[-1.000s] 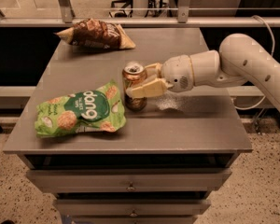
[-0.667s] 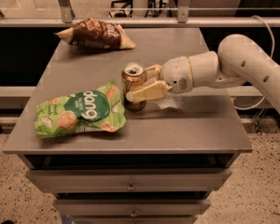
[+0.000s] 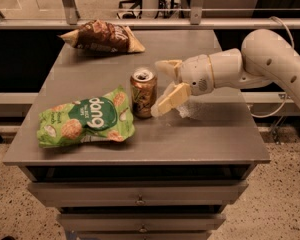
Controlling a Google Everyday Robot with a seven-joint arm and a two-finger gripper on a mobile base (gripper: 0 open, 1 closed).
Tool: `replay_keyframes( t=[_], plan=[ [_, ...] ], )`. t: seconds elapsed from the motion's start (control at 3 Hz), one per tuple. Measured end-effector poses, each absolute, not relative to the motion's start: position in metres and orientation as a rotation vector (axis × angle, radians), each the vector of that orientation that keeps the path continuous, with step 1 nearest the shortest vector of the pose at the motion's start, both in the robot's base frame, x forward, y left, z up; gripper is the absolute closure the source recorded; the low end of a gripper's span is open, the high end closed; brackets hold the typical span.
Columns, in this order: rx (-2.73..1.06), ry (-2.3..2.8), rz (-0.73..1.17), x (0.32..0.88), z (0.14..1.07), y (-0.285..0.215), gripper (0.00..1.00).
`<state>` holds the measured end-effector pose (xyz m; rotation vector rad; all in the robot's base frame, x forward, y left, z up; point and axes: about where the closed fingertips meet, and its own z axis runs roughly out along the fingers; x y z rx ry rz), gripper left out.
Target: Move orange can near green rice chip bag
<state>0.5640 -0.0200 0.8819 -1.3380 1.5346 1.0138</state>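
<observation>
While the pincer [image 3: 160, 88] hangs spread open at its right side, the orange can [image 3: 143, 94] stands upright near the middle of a grey worktop [image 3: 215, 134]. The green rice chip bag [image 3: 85, 118] lies flat just left of the can, its nearest crinkled edge about touching the can's base. With the two this close together, the task looks essentially done.

The pincer grips nothing. One pale finger points left beyond the can's far side, and the other angles down towards the can's near right side. The lower fingertip is so close to the can that contact cannot be ruled out. The open stance suggests the can has been let go to stand on its own. The white arm [image 3: 270, 59] reaches in from the right.

The can is short, orange-gold and metallic, with dark cursive lettering down its side and a silver top with a dark opening. It is shorter than the bag is long. The bag is bright green, with white "dang" lettering, seen upside down, on a dark green circle among pictured round chips.

A brown chip bag [image 3: 102, 35] lies at the far left, well apart from both.
</observation>
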Motion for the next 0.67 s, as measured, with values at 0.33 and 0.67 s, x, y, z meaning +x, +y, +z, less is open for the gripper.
replay_keyframes(
  t=[0.33,0.67],
  plan=[
    [-1.323,1.542,0.835,0.579,0.917,-0.061,0.0],
    [-1.292,1.524,0.63,0.595,0.966,-0.113,0.0]
  ],
)
